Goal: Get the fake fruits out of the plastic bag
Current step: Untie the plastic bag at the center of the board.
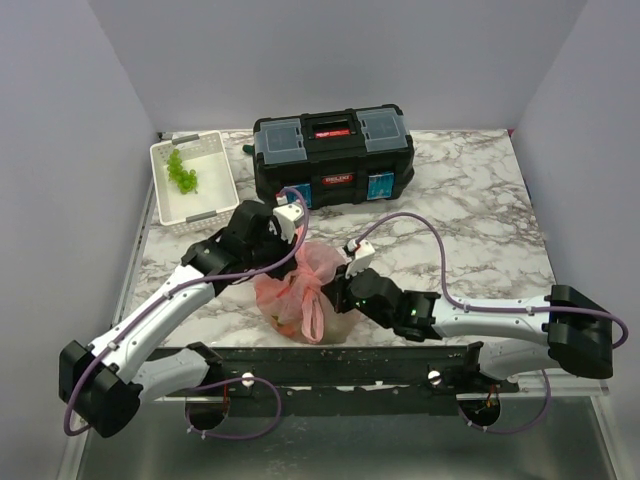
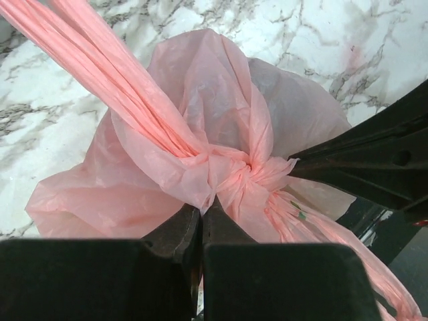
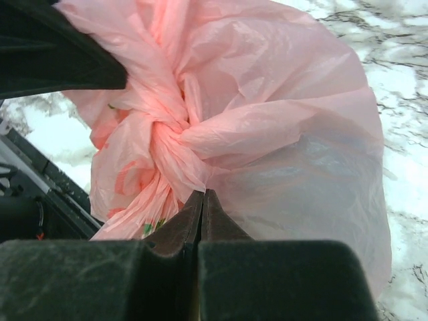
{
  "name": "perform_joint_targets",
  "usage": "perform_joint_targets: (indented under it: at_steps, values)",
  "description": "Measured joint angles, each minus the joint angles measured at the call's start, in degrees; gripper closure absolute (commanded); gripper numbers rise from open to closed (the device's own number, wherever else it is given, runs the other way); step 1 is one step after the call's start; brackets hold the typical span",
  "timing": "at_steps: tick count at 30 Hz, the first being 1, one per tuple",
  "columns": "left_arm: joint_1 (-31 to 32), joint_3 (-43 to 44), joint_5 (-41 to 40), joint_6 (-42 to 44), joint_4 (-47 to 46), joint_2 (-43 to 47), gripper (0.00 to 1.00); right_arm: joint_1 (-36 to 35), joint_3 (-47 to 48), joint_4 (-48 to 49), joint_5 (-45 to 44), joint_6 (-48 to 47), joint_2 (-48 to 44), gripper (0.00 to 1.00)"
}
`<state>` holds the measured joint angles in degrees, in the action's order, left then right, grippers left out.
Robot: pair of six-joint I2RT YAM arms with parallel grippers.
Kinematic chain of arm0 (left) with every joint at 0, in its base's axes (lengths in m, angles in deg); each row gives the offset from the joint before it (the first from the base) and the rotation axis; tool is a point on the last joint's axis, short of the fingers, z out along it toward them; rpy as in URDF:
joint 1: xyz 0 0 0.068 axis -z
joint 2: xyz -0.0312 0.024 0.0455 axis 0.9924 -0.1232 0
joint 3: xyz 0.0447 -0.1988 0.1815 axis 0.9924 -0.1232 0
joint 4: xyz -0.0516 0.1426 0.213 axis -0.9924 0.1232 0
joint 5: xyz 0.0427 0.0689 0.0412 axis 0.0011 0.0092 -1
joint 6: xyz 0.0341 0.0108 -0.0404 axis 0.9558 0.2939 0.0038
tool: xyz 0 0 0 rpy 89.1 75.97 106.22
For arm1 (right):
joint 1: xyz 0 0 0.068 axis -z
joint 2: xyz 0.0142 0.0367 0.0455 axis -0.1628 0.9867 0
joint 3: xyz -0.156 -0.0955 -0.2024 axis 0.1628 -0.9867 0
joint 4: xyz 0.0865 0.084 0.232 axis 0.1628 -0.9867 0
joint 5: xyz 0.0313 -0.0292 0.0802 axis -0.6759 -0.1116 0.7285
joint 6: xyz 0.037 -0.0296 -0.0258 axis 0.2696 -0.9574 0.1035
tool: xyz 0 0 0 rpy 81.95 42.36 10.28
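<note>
You are working on the bag point(image 1: 300, 292), which is sitting on the counter point(image 1: 470, 200) near its front edge, between your two arms. Its top is twisted into a tight knot point(image 2: 235, 171), with the handles trailing away from it.

Your left pincer point(image 2: 202, 212) is closing in from the left, its jaws pressed together on a fold of film just beside the knot. Your right pincer point(image 3: 202, 199) is doing the same from the opposite side, jaws squeezed tight on the film next to the knot. The two tips are sitting close together, with the knot between them.

The fruits are not showing clearly through the film.

A toolbox point(image 1: 333, 155) is standing at the back of the counter. A basket point(image 1: 194, 181) to its left is holding green grapes point(image 1: 182, 172).
</note>
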<state>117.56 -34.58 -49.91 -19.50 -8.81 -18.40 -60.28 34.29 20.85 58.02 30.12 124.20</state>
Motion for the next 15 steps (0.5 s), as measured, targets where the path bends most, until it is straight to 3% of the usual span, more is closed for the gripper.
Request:
perform_joint_targets:
  at_steps: [9,15]
  values:
    - [-0.5,-3.0,-7.4,-1.3,-3.0,7.9,1.0,0.0,-3.9,-1.4,-10.1,7.1,-3.7,0.99]
    - [-1.7,-5.0,-7.9,-1.6,-5.8,12.8,1.0,0.0,-5.3,-3.8,-13.7,8.4,-8.0,0.98]
